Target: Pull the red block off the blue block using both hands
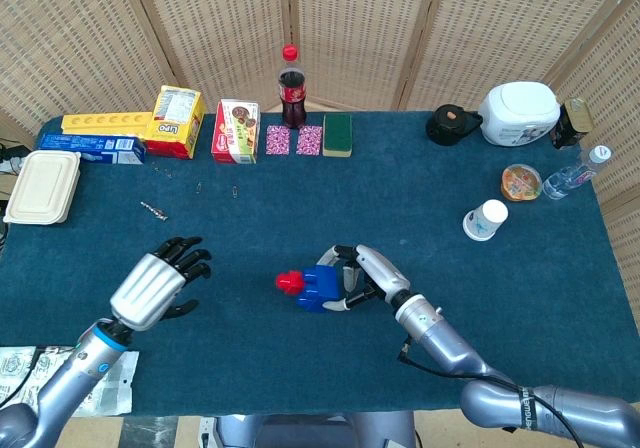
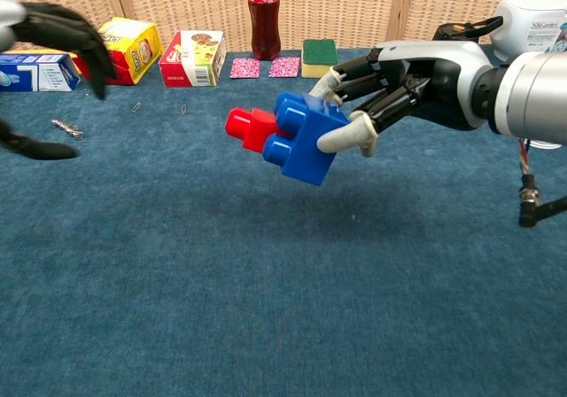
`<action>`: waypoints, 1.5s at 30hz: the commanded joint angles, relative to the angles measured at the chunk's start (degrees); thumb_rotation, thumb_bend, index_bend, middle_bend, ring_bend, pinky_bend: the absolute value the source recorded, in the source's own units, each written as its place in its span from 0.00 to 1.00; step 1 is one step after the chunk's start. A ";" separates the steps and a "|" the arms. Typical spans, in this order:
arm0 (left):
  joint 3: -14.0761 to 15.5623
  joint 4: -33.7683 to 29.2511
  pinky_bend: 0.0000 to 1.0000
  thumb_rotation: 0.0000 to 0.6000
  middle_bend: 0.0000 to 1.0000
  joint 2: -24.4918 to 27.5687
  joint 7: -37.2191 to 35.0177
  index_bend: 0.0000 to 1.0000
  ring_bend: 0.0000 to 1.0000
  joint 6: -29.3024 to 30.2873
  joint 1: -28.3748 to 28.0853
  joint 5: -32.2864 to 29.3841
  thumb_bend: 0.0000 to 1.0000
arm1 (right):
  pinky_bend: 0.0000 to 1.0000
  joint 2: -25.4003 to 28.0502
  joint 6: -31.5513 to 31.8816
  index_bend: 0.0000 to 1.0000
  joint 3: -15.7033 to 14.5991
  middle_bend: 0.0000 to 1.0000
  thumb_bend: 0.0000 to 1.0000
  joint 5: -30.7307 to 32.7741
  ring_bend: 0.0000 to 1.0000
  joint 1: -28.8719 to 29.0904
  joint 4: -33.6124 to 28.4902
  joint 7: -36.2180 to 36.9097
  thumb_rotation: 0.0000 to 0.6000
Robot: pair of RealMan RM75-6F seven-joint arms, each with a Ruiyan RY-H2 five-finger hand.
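Blue cloth covers the table [image 1: 300, 218], and behind it stands a woven folding screen [image 1: 350, 28]. Nearest to the robot, the right hand [image 1: 368, 274] grips the blue block [image 1: 320, 288] with its fingers wrapped around it and holds it in the air above the cloth. The red block [image 1: 290, 283] is attached to the blue block's left end and points toward the left hand. The left hand [image 1: 158, 288] is raised over the left part of the table, holding nothing, with its dark fingers [image 2: 66, 29] spread apart; it is well apart from the blocks. Farther back on the right stands a paper cup [image 1: 485, 219], with a small bowl [image 1: 521, 181] and a water bottle [image 1: 575, 174] near it. On the left lies a white lunch box [image 1: 42, 186]. Along the far edge stand a yellow box [image 1: 177, 120], a biscuit box [image 1: 236, 130], a cola bottle [image 1: 291, 88], a green sponge [image 1: 337, 134] and a white cooker [image 1: 519, 113].
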 commanded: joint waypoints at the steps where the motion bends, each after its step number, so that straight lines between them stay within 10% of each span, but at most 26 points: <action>1: -3.30 4.19 0.27 1.00 0.36 -7.46 1.26 0.46 0.20 -0.68 -4.93 1.59 0.17 | 0.57 2.53 -3.07 0.46 1.50 0.57 0.17 2.68 0.68 0.42 -1.27 3.69 1.00; 45: -3.89 20.01 0.27 1.00 0.36 -23.93 -0.06 0.59 0.20 4.69 -16.57 1.13 0.20 | 0.59 8.67 -8.44 0.47 2.39 0.57 0.17 1.65 0.70 1.25 -1.54 15.30 1.00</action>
